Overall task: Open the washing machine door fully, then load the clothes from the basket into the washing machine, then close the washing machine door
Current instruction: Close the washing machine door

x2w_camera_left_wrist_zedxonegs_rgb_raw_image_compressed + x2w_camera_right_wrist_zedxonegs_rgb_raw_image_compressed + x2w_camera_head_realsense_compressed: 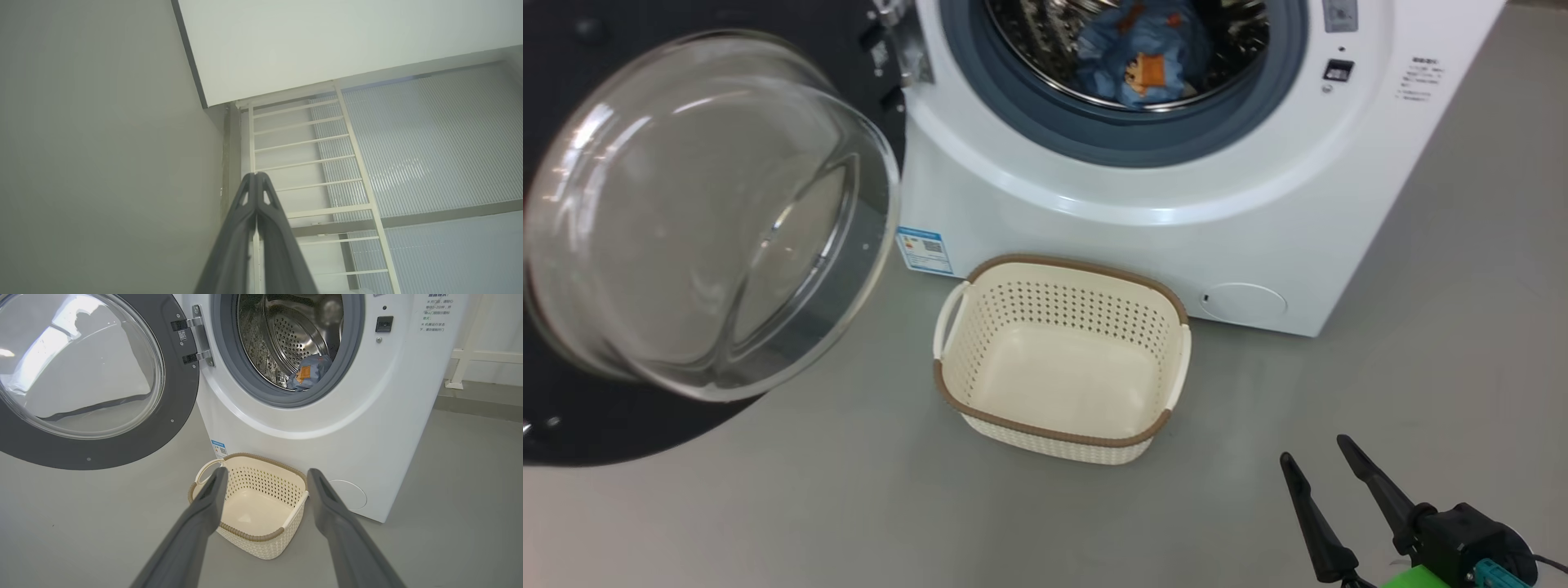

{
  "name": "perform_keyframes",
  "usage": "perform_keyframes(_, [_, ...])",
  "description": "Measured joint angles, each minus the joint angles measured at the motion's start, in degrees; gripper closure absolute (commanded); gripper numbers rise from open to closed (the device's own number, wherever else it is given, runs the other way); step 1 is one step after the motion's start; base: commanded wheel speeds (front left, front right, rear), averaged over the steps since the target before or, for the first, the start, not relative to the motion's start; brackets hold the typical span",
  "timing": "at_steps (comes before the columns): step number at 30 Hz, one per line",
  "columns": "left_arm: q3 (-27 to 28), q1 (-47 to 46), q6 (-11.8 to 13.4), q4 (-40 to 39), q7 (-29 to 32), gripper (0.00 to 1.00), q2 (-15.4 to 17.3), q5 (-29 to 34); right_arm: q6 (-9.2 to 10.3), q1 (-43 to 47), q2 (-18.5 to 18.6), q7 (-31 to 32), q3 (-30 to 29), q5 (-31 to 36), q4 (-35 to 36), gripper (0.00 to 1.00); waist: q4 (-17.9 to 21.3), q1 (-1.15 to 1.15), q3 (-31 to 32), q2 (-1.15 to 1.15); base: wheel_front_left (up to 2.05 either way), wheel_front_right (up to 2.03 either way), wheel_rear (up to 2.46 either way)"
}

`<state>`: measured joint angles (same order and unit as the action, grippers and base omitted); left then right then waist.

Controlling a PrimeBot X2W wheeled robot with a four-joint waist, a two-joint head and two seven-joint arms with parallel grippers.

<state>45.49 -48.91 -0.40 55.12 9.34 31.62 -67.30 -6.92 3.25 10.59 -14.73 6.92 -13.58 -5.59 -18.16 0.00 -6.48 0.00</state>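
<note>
blue label [924,250] with a square code low on the washing machine [1054,212] front, print too small to read, few lines of small grey characters [1419,78] at its upper right, not legible

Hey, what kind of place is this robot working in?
Probably a laundry corner, perhaps in a lab or showroom rather than a home: a white front-loading washing machine with its door open, and an empty laundry basket on bare grey floor.

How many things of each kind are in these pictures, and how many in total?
Washing machine: 1
Door: 1
Basket: 1, empty
Clothes: 1 blue bundle in the drum
Grippers: 2, left gripper and right gripper
Total: 6
</note>
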Motion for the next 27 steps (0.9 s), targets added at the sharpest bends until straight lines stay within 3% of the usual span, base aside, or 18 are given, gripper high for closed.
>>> perform_keyframes(7, [1.35, -0.84, -0.96, 0.86, 6.17, 1.0, 0.21, -3.22, 0.0, -0.01, 0.81, 0.0, 0.02, -0.21, -0.23, 0.0, 2.53, 0.0, -1.39, 0.0, 0.0, 0.0, 0.0])
perform_keyframes(20, [1.37, -0.35, -1.44, 0.88, 11.93, 1.0, -0.03, -5.25, 0.0, -0.01, 3.1, 0.0, 0.29, -0.31, -0.08, 0.0, 3.64, 0.0, -2.56, 0.0, 0.0, 0.0, 0.0])
perform_keyframes(27, [-1.05, 2.62, -2.92, 0.91, 15.53, 1.0, -2.2, -4.61, 0.0, 0.01, 3.74, 0.0, 0.29, -0.68, 0.05, 0.0, 3.49, 0.0, -2.67, 0.0, 0.0, 0.0, 0.0])
